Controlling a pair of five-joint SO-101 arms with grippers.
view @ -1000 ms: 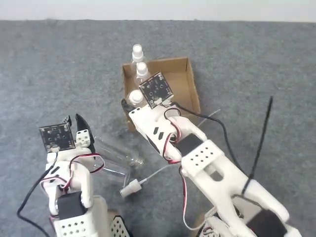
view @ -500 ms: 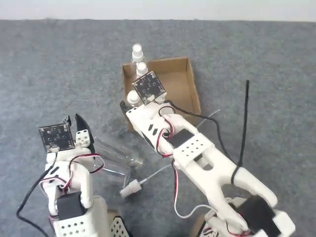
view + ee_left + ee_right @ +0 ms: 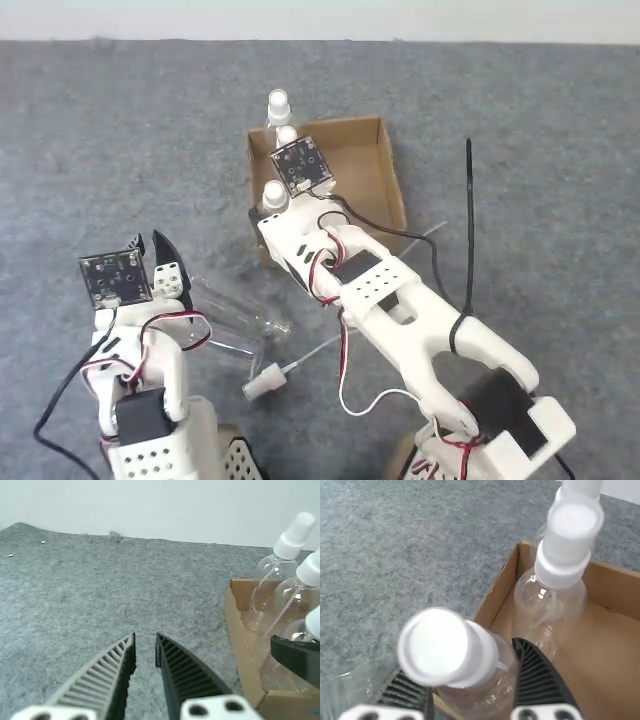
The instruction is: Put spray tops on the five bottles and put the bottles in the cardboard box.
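My right gripper [image 3: 465, 672] is shut on an upright clear bottle with a white spray top [image 3: 445, 647], at the near left corner of the cardboard box [image 3: 390, 180]. In the high view that top [image 3: 272, 194] shows just beside the right wrist. A second capped bottle [image 3: 555, 580] stands inside the box, and a third [image 3: 278, 104] stands in its far left corner. An uncapped bottle [image 3: 235, 315] lies on the carpet, with a loose spray top [image 3: 266, 380] near it. My left gripper [image 3: 145, 642] hovers low at the near left, its fingers a narrow gap apart and nothing between them.
Grey carpet covers the table. A long black cable tie [image 3: 468, 230] sticks up from the right arm. The right half of the box floor [image 3: 360, 190] is bare. Open carpet lies to the left of the box [image 3: 235, 625].
The right arm has mainly lowered, with only a small level shift, while the held bottle's top has barely shifted. The left arm has kept still.
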